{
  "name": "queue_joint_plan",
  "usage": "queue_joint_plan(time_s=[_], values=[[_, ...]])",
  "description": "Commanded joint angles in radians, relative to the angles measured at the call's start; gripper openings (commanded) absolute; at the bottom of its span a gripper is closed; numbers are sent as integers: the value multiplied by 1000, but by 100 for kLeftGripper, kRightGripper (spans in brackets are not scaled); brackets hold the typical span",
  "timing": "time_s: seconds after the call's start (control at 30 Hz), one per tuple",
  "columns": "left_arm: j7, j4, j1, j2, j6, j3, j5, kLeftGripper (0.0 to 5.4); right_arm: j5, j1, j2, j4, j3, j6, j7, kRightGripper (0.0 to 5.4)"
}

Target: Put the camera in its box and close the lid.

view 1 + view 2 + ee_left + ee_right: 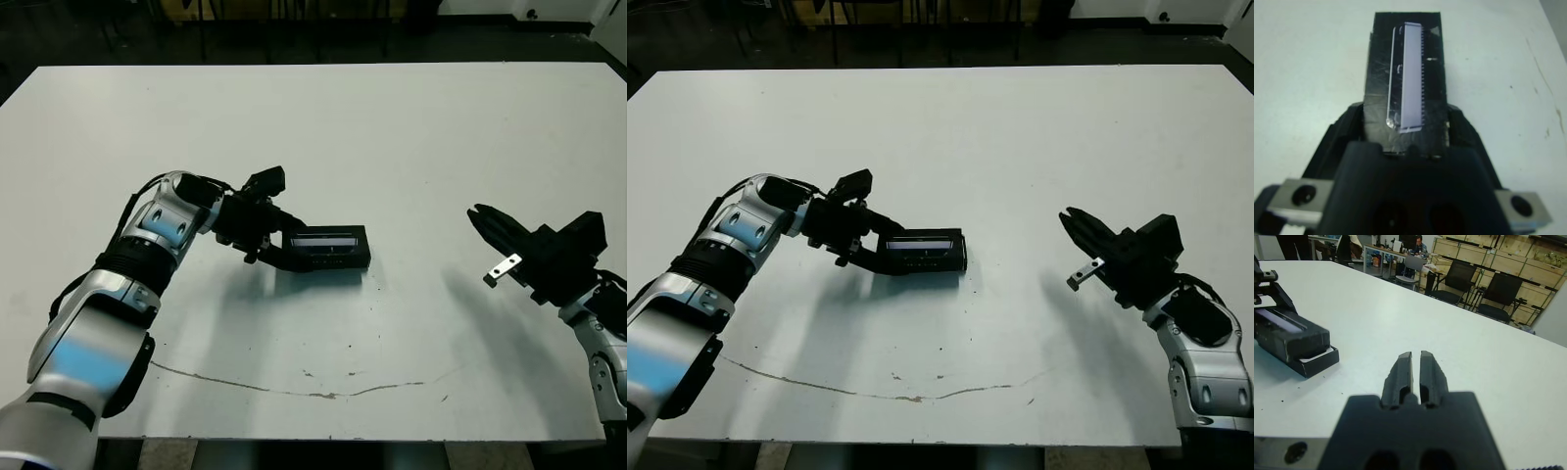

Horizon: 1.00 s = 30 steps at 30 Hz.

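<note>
Near the table's middle, left of centre: left gripper [277,247], fingers spread about as wide as the lid [328,242] and set against its two long sides at the near end, clamping it. Lid flat and black, silvery-lilac strip [1411,78] running along its top. Sits on the box [1315,361] but not squarely: in the right wrist view, overhangs slightly off to one side, leaving a sliver of white lining bare at the corner and one black wall standing proud beneath it. Box resting on the white table [392,137].

Over on the right side, well apart from the box: right gripper [1078,223], raised off the table, holding nothing, touching nothing. Fingers [1402,374] drawn nearly together, only a thin slit between them, pointing across the table with the box off to one side.

Camera not to be seen in any view; whether inside the box, cannot tell, since lid covers the interior. Left fingertips hard to make out from the head views, black on black against the lid; in the left wrist view, visible on both sides of the lid. Far end of the box hidden behind the lid there as well. Scratch marks [323,392] across the table's near edge.
</note>
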Motion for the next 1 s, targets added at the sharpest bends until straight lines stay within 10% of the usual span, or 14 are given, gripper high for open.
queue_joint_plan(time_s=[0.03,0.33,1.0], values=[[-20,-58,52,42,18,54,-45,277,-13,19,1,12,2,0,-8,0],[-46,-125,64,73,88,179,-187,277,-21,22,0,14,6,-11,-6,0],[-8,174,1,-42,3,136,-83,277,-4,33,3,36,11,-31,15,0]])
